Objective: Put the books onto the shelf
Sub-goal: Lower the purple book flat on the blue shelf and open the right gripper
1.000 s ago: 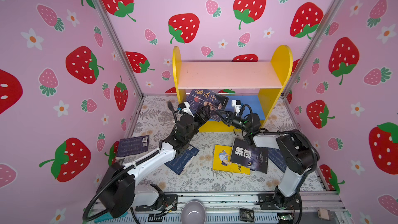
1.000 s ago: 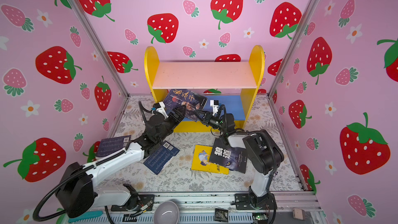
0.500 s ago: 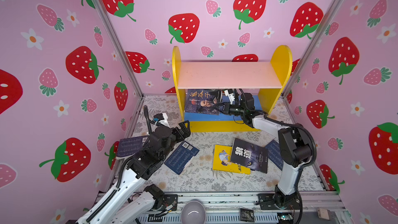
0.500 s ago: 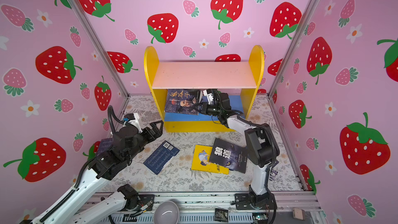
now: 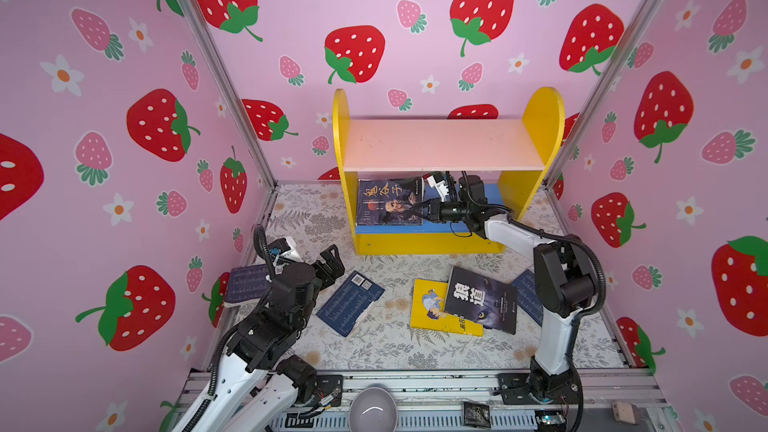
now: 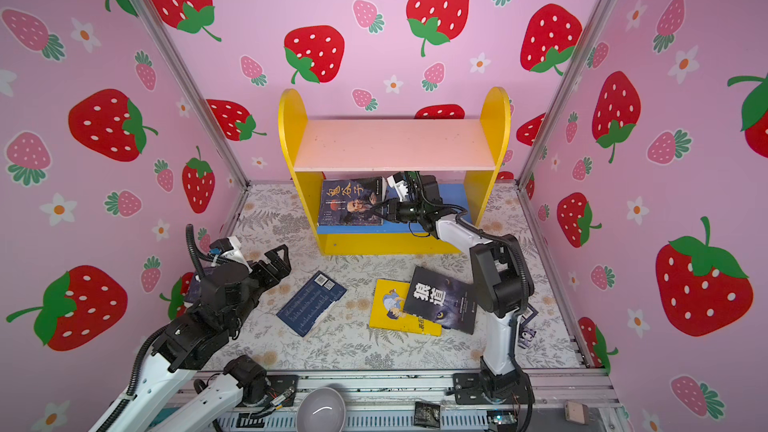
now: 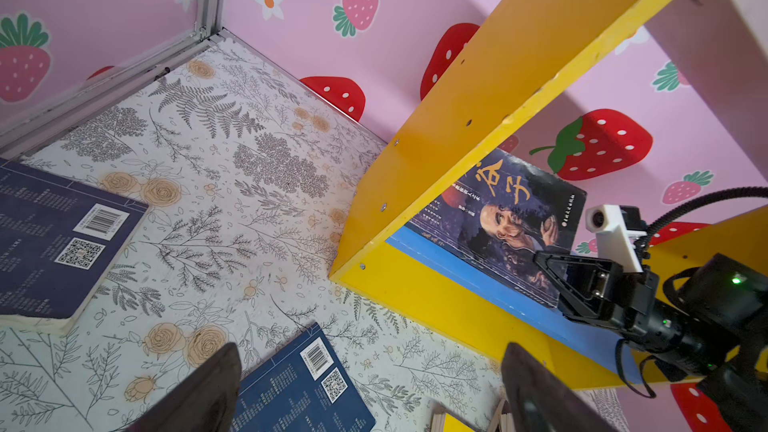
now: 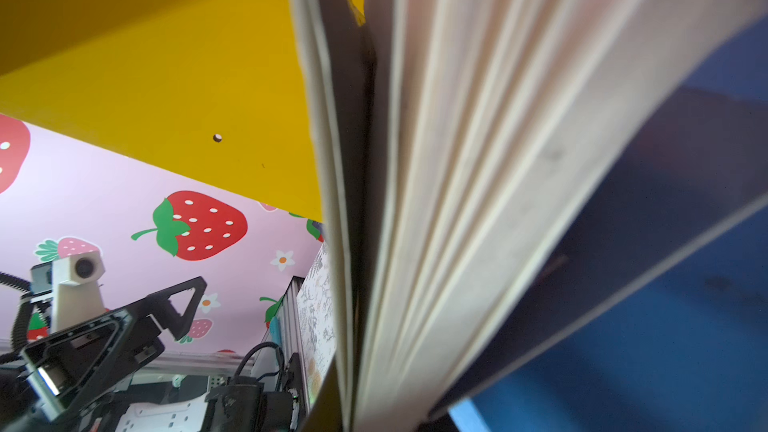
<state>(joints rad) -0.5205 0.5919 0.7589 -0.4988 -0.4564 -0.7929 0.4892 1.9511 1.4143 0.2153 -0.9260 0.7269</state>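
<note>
Shelf (image 5: pixel 540 118) lower board holds dark picture book (image 5: pixel 388 201) roughly flat, right gripper (image 5: pixel 417 210) pinching it; left gripper (image 5: pixel 334 265) spread wide, empty.

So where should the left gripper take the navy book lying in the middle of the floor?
The navy book lies flat, back cover up, with nothing on it, so only an edge can be pinched. Its barcode end is nearest the open left gripper; I'd come down on that end from the left.
</note>
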